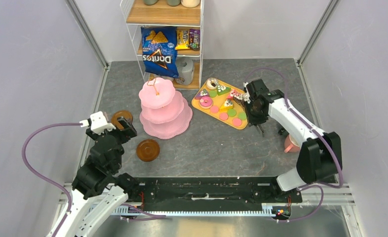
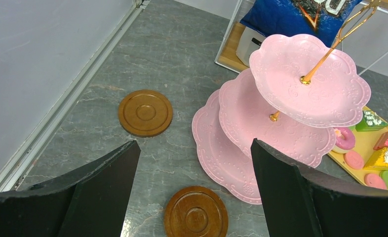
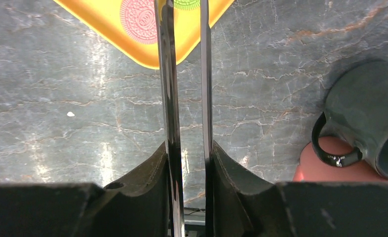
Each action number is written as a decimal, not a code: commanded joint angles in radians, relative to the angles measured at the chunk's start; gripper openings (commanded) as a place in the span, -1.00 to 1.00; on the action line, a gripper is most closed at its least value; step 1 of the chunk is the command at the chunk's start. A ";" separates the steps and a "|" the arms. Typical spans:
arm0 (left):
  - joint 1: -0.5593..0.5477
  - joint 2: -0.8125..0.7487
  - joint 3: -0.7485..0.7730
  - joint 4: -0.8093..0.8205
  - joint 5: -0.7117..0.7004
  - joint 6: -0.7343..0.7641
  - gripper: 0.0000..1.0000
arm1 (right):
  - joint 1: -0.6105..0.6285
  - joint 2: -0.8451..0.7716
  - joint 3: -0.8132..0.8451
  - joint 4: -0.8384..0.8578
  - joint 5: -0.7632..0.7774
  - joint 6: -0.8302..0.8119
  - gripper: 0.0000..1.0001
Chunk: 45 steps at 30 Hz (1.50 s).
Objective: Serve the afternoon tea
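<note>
Pink macaron (image 3: 138,19) by right claw's (image 3: 187,153) tongs (image 3: 168,74)

The left gripper (image 2: 194,143) is hovering over the grey table (image 2: 182,59), its two black fingers (image 2: 103,182) standing wide apart with nothing between them. One saucer (image 2: 196,215) is lying right below the gap, near the bottom edge. A second saucer (image 2: 145,112) is sitting further out to the left, well apart from the first. The pink stand (image 2: 251,118) is rising just right of both, three scalloped tiers stacking up, its gold rod (image 2: 330,47) running to the top edge. Behind it a blue bag (image 2: 291,15) is peeking in. At the far right a yellow tray (image 2: 367,146) is showing a donut (image 2: 344,138), macarons (image 2: 354,159) and cake slices (image 2: 385,158).
</note>
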 commanded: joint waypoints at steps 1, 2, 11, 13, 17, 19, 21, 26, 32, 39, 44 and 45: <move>0.011 0.005 -0.008 0.041 -0.011 -0.007 0.82 | 0.034 -0.094 0.016 -0.019 0.030 0.044 -0.59; 0.011 0.006 -0.008 0.041 -0.013 -0.006 0.82 | 0.046 -0.109 0.016 -0.026 0.040 0.053 -0.60; 0.016 0.005 -0.013 0.039 -0.025 -0.010 0.82 | 0.252 -0.188 0.022 -0.024 0.080 0.144 -0.64; 0.016 0.006 -0.013 0.038 -0.027 -0.010 0.81 | 0.291 -0.187 0.015 0.009 0.074 0.161 -0.64; 0.017 0.009 -0.013 0.038 -0.030 -0.012 0.81 | 0.362 -0.155 0.004 0.087 0.073 0.183 -0.64; 0.017 0.010 -0.014 0.038 -0.030 -0.011 0.82 | 0.394 -0.127 0.009 0.116 0.075 0.187 -0.64; 0.017 0.011 -0.014 0.038 -0.029 -0.011 0.82 | 0.422 -0.092 0.023 0.135 0.073 0.195 -0.64; 0.018 0.013 -0.014 0.038 -0.026 -0.012 0.81 | 0.485 -0.009 0.065 0.181 0.080 0.203 -0.64; 0.018 0.016 -0.013 0.039 -0.021 -0.012 0.82 | 0.515 0.075 0.117 0.246 0.051 0.194 -0.64; 0.026 0.023 -0.011 0.044 -0.014 -0.009 0.81 | 0.524 0.181 0.159 0.329 0.030 0.189 -0.65; 0.032 0.029 -0.012 0.047 -0.001 -0.008 0.81 | 0.528 0.245 0.193 0.366 0.016 0.190 -0.66; 0.035 0.029 -0.011 0.047 0.002 -0.009 0.81 | 0.530 0.255 0.198 0.371 0.015 0.190 -0.65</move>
